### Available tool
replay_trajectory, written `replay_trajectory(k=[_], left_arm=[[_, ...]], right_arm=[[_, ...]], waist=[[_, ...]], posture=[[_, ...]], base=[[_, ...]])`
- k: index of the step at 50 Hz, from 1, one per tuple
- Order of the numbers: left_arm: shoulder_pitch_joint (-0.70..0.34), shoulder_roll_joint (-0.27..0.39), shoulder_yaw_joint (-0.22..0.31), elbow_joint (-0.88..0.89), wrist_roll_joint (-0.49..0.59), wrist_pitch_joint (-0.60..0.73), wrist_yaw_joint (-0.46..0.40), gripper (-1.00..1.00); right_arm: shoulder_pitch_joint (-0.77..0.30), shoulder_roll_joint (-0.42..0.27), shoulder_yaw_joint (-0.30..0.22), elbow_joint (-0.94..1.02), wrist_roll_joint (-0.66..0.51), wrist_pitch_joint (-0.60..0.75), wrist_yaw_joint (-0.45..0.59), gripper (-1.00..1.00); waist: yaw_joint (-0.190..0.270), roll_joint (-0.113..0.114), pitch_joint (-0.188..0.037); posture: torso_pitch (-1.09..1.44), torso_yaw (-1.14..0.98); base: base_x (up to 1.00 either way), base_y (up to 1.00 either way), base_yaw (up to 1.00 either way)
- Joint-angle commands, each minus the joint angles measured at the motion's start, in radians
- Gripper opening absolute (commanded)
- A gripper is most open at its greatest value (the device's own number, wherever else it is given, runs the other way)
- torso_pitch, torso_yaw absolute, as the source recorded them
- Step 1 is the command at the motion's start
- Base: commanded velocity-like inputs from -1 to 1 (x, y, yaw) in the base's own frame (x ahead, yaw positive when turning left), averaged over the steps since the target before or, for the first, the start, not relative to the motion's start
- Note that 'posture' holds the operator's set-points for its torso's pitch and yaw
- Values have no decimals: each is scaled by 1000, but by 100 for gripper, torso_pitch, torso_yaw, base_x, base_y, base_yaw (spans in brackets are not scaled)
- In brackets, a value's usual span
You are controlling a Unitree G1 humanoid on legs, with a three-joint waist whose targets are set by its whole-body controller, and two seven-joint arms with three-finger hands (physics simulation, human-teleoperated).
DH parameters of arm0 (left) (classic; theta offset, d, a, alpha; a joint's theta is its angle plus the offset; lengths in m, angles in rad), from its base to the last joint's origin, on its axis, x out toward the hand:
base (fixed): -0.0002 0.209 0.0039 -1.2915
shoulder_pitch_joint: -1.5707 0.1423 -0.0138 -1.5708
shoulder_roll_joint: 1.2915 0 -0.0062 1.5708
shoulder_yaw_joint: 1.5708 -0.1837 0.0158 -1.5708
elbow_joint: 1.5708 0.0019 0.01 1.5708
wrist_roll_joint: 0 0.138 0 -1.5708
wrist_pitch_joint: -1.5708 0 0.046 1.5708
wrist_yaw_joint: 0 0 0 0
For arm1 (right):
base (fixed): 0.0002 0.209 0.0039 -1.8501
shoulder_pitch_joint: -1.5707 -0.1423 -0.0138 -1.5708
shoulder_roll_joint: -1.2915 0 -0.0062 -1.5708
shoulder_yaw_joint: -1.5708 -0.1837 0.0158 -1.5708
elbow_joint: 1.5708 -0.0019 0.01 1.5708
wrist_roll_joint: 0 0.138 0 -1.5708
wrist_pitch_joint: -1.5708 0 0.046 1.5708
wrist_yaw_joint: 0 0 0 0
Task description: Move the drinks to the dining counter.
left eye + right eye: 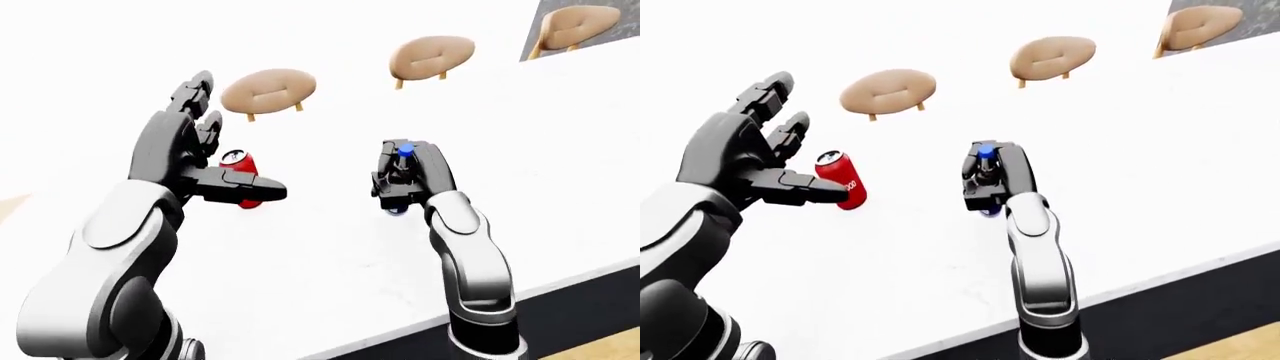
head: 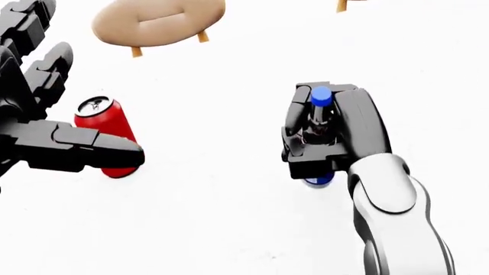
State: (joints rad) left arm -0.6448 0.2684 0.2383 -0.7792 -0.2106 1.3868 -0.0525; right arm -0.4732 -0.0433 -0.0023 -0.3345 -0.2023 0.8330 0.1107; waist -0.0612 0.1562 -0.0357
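The cola bottle (image 2: 321,114) is grasped by the right hand (image 2: 328,134) on the counter (image 2: 229,217); release is judged next. The left hand (image 1: 740,161) is spread open beside the red can (image 1: 842,180).

Left hand (image 1: 205,161) spread wide, fingers (image 1: 190,96) up, thumb across a red can (image 1: 243,166) standing upright on the white counter (image 1: 330,240); hand not closed on it. Right hand (image 1: 405,176) wrapped around a dark bottle (image 1: 404,171) w/ blue cap (image 1: 406,154), bottle upright, base at the counter. Three tan stools (image 1: 268,89) along the counter's top edge in view, one at top-right corner. Dark counter side and strip of wood floor (image 1: 600,345) at bottom right.
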Motion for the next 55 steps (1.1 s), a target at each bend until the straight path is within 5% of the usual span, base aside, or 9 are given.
replay_trajectory(k=[1,15,18,25,36,44,46,47,55], left_arm=[[55,-36,-4,-10,2,-32,10,100],[39,-31,16,-27,-34,-11,32,100],[53,-37,2,-24,-36,-30,40,100],[51,-33,3,-23,-44,-32,44,100],[50,-31,2,-31,-50,-22,50,100],[52,-25,2,-25,-50,-29,47,100],[47,-25,5,-30,-52,-19,48,100],[47,-25,3,-33,-52,-14,48,100],[37,-21,10,-45,-53,4,42,100]], right_arm=[[-31,-2,1,-28,7,-49,-8,-100],[-4,-10,0,37,2,-87,-27,-100],[-1,-12,-2,50,-5,-101,-29,-56],[-1,-16,-6,50,-12,-100,-23,-19],[-3,-24,-17,64,-6,-119,-16,-20],[-2,-33,-26,72,0,-126,-15,2],[0,-34,-24,81,1,-135,-14,14],[3,-34,-21,80,0,-135,-9,36],[12,-42,-42,77,14,-138,4,70]], waist=[[8,-35,4],[15,-51,7],[16,-55,4],[22,-56,-1],[26,-60,2],[27,-59,4],[28,-59,5],[28,-60,5],[29,-63,7]], posture=[[0,0],[0,0],[0,0],[0,0],[0,0],[0,0],[0,0],[0,0],[0,0]], base=[[0,0,0],[0,0,0],[0,0,0],[0,0,0],[0,0,0],[0,0,0],[0,0,0],[0,0,0],[0,0,0]])
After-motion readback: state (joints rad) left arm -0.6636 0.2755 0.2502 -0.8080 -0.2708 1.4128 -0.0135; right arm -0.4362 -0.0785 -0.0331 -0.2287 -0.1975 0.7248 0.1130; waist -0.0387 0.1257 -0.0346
